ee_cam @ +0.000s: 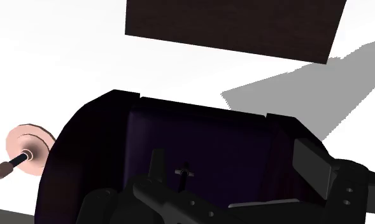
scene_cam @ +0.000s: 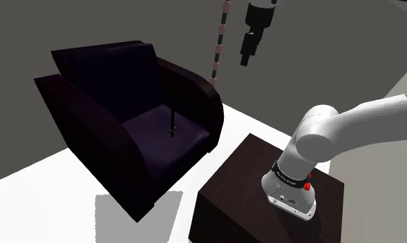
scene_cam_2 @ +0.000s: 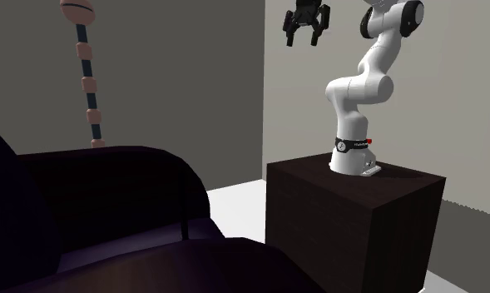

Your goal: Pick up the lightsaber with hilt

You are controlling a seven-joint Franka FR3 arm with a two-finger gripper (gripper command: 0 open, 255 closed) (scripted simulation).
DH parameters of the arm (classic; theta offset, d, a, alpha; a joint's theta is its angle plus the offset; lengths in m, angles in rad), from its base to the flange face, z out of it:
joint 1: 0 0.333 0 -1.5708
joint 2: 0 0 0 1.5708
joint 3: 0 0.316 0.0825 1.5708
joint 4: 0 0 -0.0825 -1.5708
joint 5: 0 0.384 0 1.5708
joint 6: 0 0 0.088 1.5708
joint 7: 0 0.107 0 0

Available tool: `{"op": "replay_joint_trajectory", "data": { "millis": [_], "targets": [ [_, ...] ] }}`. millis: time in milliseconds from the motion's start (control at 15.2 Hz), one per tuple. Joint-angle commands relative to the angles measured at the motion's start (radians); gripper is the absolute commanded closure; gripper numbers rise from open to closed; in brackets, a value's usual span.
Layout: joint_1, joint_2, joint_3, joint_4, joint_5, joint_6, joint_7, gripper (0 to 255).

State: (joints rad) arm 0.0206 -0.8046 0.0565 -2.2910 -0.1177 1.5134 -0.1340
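One step is in hand, by my reading: the approach, with nothing grasped yet. The end effector (scene_cam_2: 306, 29) hangs high over the armchair (scene_cam: 105, 90), fingers spread wide and empty. The lightsaber (scene_cam: 172, 123) stands upright on the seat cushion as a thin dark rod, well apart from the end effector and between 7 and 8 o'clock of it in the shoulder view. In the wrist view it shows small between the two fingers, nearer one of them.

Next comes a long descent, centring so the fingers straddle the rod. It is slim and upright, so a nudge would likely tip it.

The chair's arms and back hem in the seat. A beaded pole (scene_cam: 220, 41) rises near the end effector, at its 9 o'clock in the shoulder view. The stand (scene_cam: 243, 186) sits at the armchair's 4 o'clock.
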Motion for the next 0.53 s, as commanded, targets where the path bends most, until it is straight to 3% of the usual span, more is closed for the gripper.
{"op": "replay_joint_trajectory", "data": {
  "millis": [0, 462],
  "targets": [
    [0.000, 0.000, 0.000, 0.000, 0.000, 0.000, 0.000, 0],
    [-0.001, 0.158, -0.061, -0.065, -0.013, 0.243, -0.053, 0]
  ]
}}
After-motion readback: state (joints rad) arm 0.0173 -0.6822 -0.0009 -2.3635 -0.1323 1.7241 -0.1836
